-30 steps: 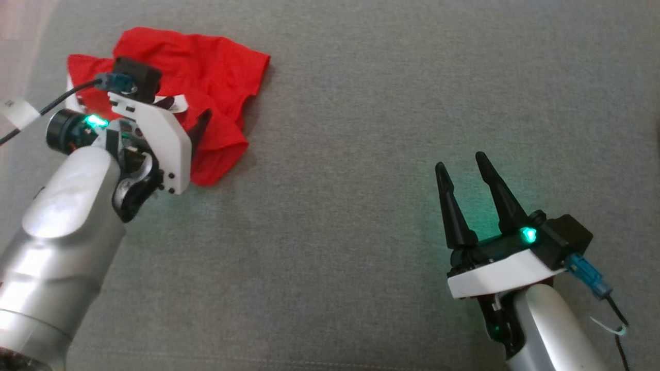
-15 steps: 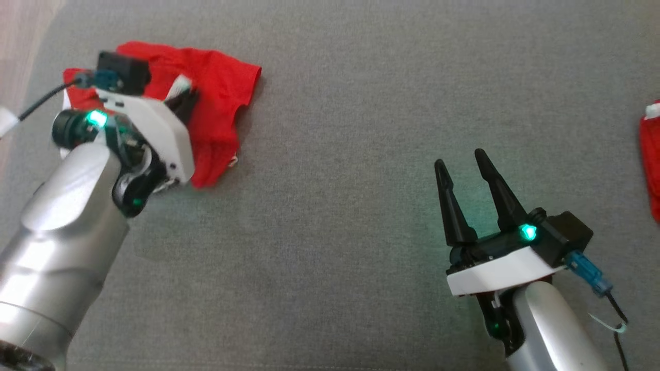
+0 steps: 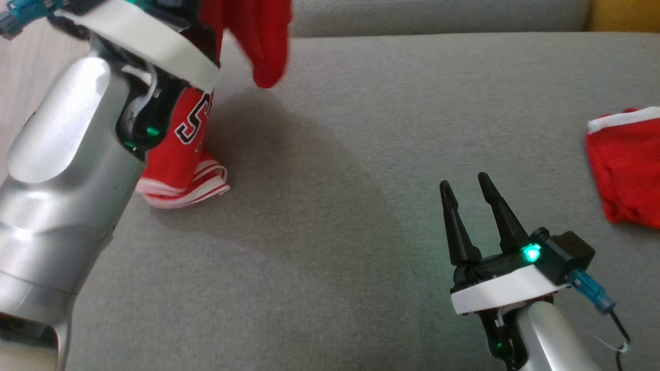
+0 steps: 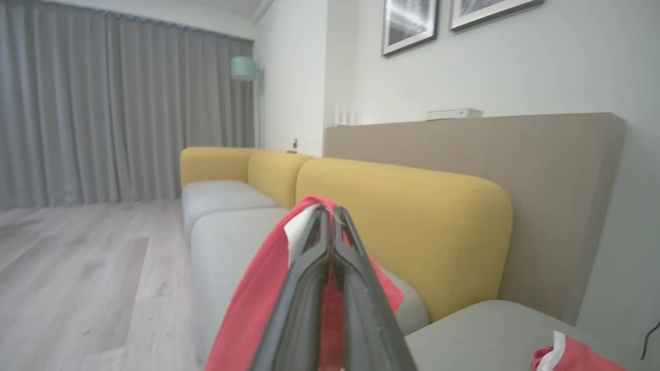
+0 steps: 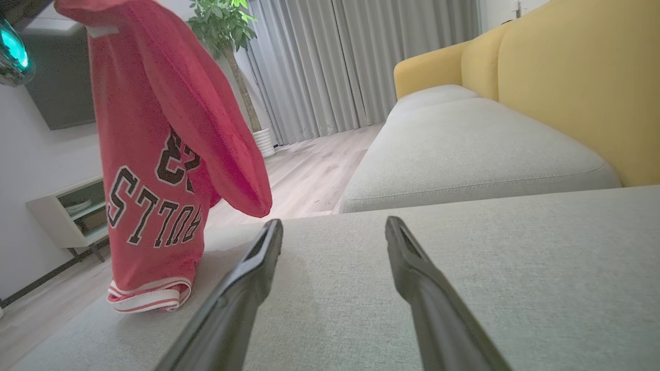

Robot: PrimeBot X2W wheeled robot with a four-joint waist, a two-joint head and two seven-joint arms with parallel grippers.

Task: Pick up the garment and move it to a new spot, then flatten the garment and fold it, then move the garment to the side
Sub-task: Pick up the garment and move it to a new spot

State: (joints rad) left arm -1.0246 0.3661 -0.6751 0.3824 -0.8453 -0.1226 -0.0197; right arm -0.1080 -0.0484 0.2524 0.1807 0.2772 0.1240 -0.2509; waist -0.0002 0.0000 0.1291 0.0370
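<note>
Dangling from left fingers (image 4: 301, 278), red jersey (image 5: 149, 103).

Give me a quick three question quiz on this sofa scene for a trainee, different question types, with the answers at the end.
1. True or false: the right gripper is shut on the red Bulls jersey.
2. Where is the jersey's striped hem? A) on the wooden floor B) touching the grey seat cushion C) draped over the yellow backrest
3. Fill in: the other red garment lies on the cushion to the robot's ____.
Key: 1 false, the left gripper holds it and the right gripper stands open; 2 B; 3 right.
</note>
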